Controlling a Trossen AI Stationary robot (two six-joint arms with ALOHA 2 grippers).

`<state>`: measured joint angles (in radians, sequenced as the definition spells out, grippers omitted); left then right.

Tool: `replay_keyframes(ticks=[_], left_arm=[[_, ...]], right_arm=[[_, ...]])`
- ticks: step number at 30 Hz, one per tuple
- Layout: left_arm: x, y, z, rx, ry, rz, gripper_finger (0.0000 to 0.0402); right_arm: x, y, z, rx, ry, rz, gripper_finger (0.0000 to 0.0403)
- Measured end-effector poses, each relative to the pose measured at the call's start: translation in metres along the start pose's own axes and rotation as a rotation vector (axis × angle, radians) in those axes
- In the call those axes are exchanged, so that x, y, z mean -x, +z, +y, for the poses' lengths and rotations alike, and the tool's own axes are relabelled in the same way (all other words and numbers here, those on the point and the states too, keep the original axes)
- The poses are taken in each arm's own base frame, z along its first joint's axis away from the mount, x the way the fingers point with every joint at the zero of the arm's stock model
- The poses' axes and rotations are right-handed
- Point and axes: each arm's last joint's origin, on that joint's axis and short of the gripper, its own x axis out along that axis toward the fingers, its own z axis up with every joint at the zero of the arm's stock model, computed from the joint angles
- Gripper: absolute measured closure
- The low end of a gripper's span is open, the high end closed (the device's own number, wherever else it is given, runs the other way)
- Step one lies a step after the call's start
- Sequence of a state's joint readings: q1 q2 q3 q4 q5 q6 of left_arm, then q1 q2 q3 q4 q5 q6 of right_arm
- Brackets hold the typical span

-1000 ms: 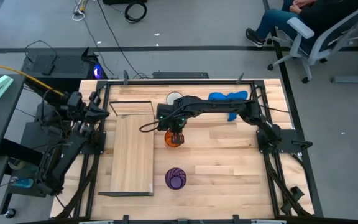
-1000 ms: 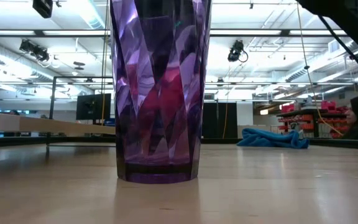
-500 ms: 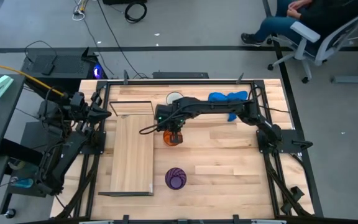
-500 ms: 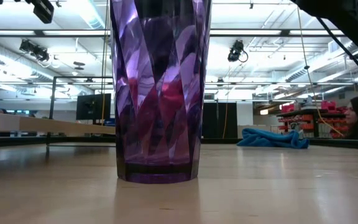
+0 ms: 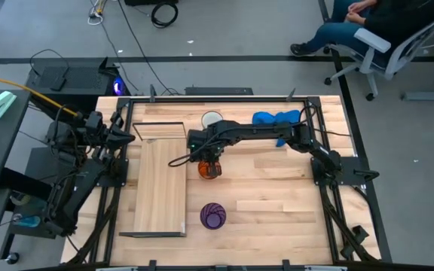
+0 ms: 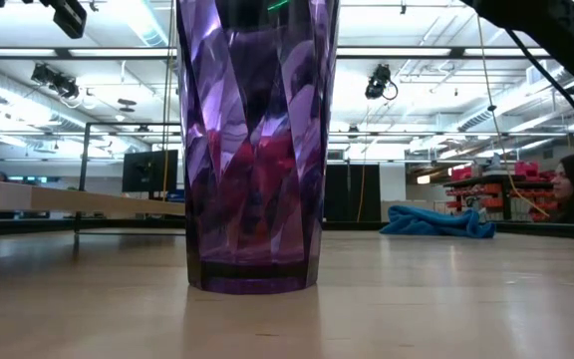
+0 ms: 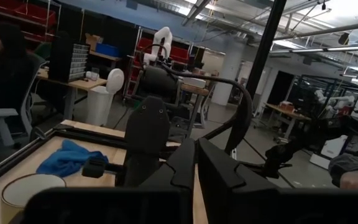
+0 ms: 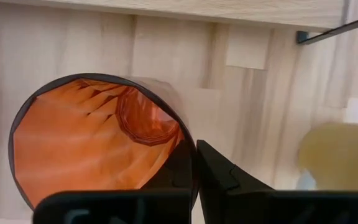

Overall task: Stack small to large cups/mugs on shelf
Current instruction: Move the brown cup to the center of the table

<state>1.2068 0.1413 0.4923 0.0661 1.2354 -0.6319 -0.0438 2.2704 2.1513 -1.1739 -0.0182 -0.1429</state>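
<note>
My right gripper (image 5: 208,156) reaches across the table and is shut on the orange translucent cup (image 5: 210,170), which stands mid-table just right of the shelf (image 5: 160,181). The right wrist view looks into the cup (image 8: 92,143). The white mug (image 5: 212,119) stands on its base near the far edge. The purple cup (image 5: 213,216) stands upright toward the near edge and fills the low view (image 6: 257,150), hiding the orange cup. My left gripper (image 5: 123,138) waits shut at the table's left edge, touching nothing. My right gripper holds the orange cup by its rim (image 8: 184,138), on the side facing the arm. One finger is inside the cup and the other finger (image 8: 219,171) outside its wall. The fingers come from above, pointing down. Whether the cup's base rests on the table, I cannot tell.
A blue cloth (image 5: 277,120) lies at the far right of the table, under the right arm. The shelf's wooden board runs close beside the orange cup. Bare planks lie between the cups and toward the near right. A person sits beyond the far edge (image 5: 353,22).
My right gripper, still shut on the orange cup, has edged slightly toward the table's left edge and the shelf. The white mug, the purple cup and my left arm have kept still.
</note>
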Motion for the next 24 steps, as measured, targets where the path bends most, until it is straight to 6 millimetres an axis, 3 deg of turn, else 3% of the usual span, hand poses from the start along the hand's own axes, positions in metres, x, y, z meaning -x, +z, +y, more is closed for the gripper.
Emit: replay_keyframes(ticks=[9, 24], left_arm=[[0.0, -0.0003, 0.0002, 0.004, 0.001, 0.001, 0.0368], [0.0, -0.0003, 0.0002, 0.005, 0.001, 0.001, 0.0365]], right_arm=[[-0.0011, 0.0009, 0.0037, 0.008, 0.003, -0.003, 0.0363], [0.0, 0.0025, 0.0035, 0.004, 0.001, -0.021, 0.0359]])
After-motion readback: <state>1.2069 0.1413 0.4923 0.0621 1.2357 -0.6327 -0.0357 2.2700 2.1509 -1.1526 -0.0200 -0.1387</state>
